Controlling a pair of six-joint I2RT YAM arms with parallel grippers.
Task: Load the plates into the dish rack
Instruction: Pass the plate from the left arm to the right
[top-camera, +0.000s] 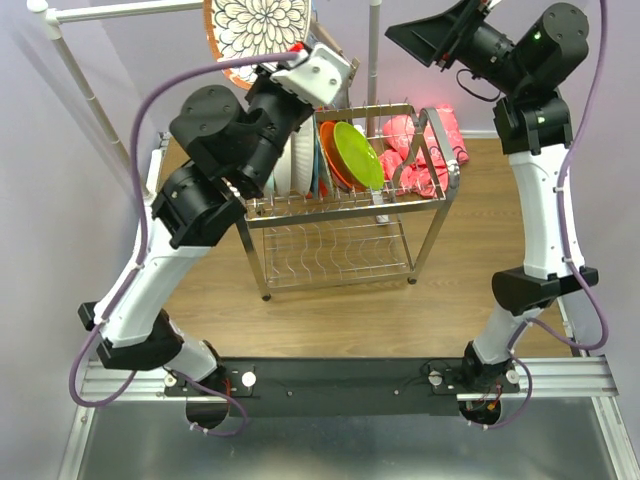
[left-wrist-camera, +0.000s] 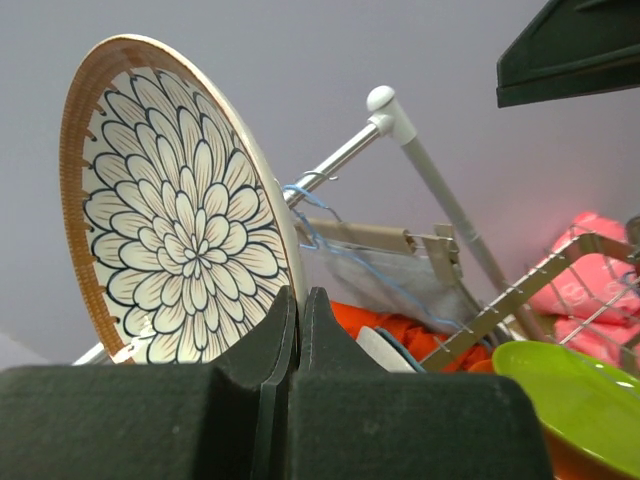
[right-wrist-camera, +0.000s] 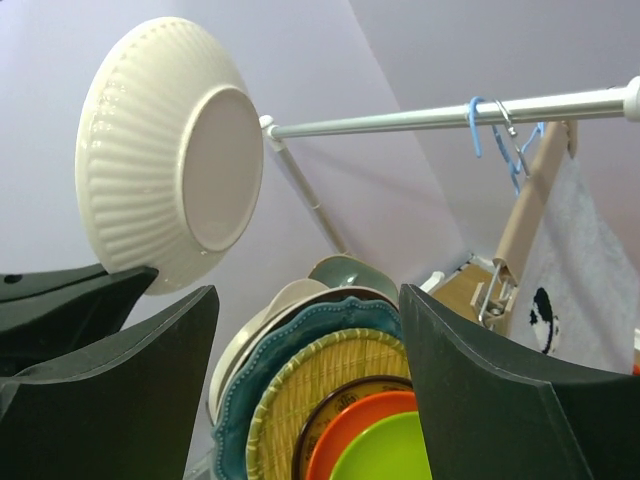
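The left gripper (left-wrist-camera: 298, 300) is pinched tight on the bottom edge of the flower plate (left-wrist-camera: 180, 220), high up beside the white rail (left-wrist-camera: 345, 152). The dish rack (top-camera: 340, 250) sits below it, with the lime green plate (top-camera: 358, 155) and others standing inside. Bare wires show right of that plate. The left arm (top-camera: 200, 210) hides the rack's left end. The right gripper (right-wrist-camera: 305, 300) has its fingers spread wide, holding nothing.

The dish rack (top-camera: 340, 207) is thin shiny metal wire. In it, the green plate (top-camera: 358, 155) looks smooth and glossy. Above the rack, the flower plate (left-wrist-camera: 170, 230) is glazed, its back ribbed. Under the rack the table (top-camera: 330, 310) is matt wood; beside the rack, soft red cloth (top-camera: 440, 140)
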